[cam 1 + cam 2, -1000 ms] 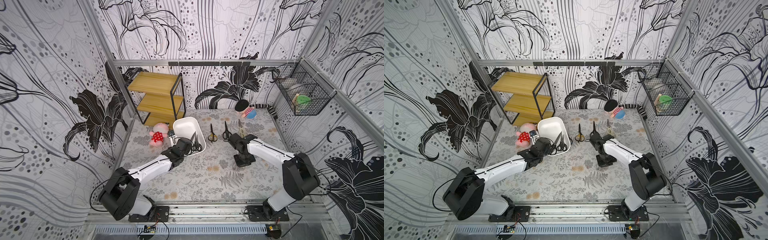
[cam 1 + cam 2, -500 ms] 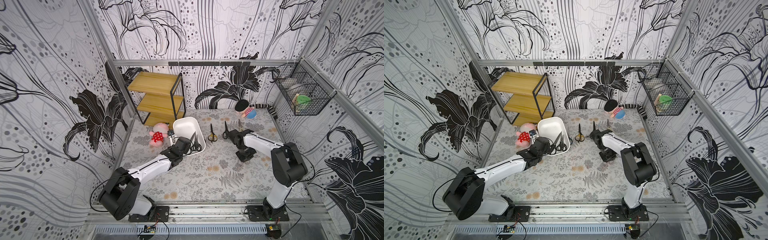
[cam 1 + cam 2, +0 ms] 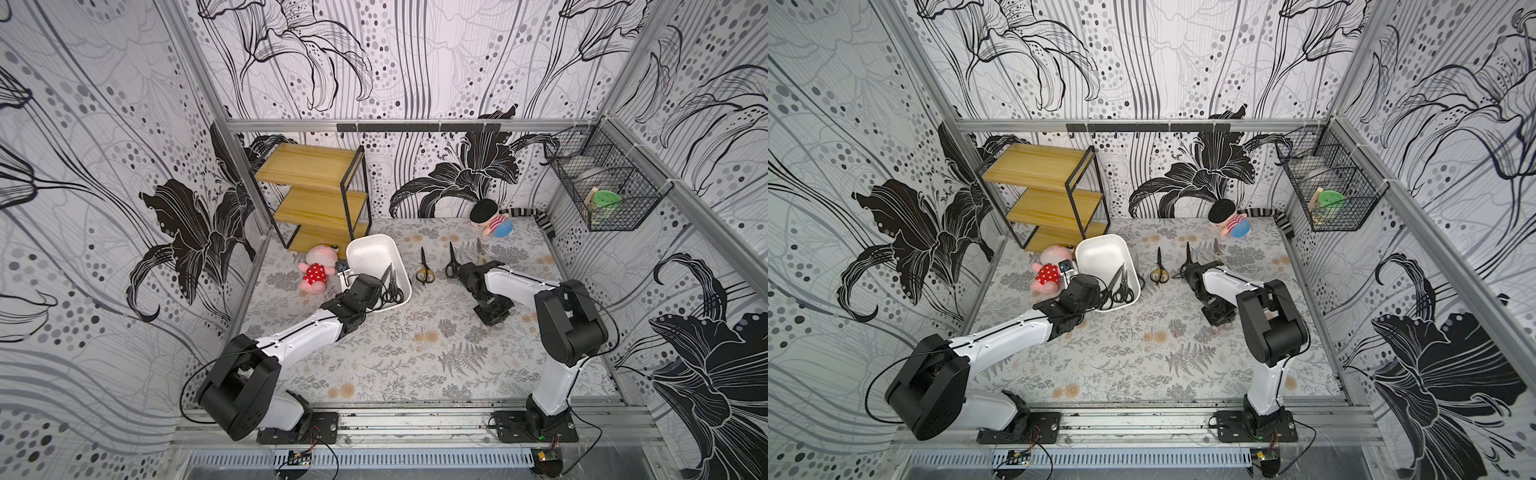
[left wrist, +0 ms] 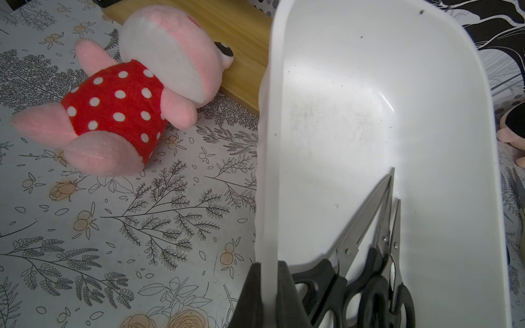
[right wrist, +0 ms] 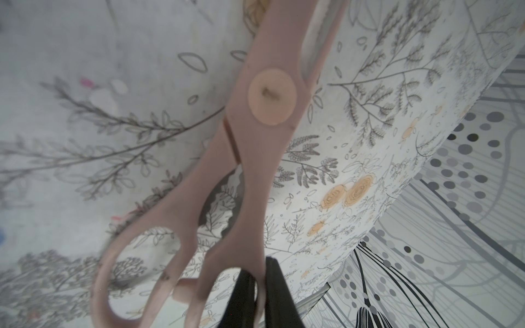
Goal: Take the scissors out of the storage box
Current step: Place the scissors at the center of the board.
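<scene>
- Nearest of the containers is the box, on the left part of the surface with its long side running away from us. At least two black pairs of scissors lie in its near right corner, handles toward us and blades along the right wall.
- On the surface to the right of the box, a yellow-black pair and then a black pair lie side by side. They are a little apart, and their blades point to the far wall.
- Far right, the basket hangs on the side wall. It holds a green round thing and, behind that, something pale that we cannot make out.
- Against a second ago, the right arm's elbow has swung in from the right toward the middle and stands more upright. The box, the scissors in it, the two loose pairs and the left arm lie as they did.
- The left end effector is clamped on the box's left wall at its near end. One finger is outside and one inside, the inner one just beside the black handles.
- The right end effector is closed on one handle loop of the pinkish pair, whose blades point away from the fingers over the surface. We cannot tell whether that pair rests on the surface or hangs just above it.
</scene>
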{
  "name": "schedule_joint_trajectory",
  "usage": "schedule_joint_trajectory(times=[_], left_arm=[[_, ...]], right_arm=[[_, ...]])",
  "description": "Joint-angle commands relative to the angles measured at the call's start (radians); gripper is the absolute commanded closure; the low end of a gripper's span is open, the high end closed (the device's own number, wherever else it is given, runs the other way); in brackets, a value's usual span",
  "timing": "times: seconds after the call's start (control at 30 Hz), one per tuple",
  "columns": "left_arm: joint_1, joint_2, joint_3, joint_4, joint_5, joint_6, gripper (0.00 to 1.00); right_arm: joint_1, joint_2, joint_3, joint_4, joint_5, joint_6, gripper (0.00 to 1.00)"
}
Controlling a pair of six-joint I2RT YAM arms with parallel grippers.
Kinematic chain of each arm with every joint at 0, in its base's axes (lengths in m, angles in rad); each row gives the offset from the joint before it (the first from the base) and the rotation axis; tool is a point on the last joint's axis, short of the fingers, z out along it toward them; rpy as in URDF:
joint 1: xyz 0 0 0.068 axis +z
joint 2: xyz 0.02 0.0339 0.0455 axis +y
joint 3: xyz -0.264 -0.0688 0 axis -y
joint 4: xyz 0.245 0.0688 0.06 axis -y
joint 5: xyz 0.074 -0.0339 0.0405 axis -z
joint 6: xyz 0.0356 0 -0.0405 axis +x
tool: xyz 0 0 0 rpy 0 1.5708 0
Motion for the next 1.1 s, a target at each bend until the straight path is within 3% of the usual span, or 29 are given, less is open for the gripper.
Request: schedule_joint_trajectory(times=[0.0,0.6,0.87,1.07], left_arm=[[0.008,-0.036,-0.005,0.064,-0.014,-0.005,1.0],[0.007,-0.081,-0.023,0.034,-0.042,-0.015,1.0],[0.008,-0.086,-0.024,0.046,-0.035,-0.02,1.0],[0.007,-0.088,-0.03,0.072,-0.024,-0.024,1.0]], right_arm=[[-0.005,0.032,-0.01,-0.004,0.027,-0.017,0.89],[-0.011,0.012,0.058,-0.018,0.081,0.018,0.78],[-0.011,-0.118,0.274,0.025,-0.207,0.141,0.73],[-0.011,-0.256,0.274,0.241,-0.461,0.289,0.68]])
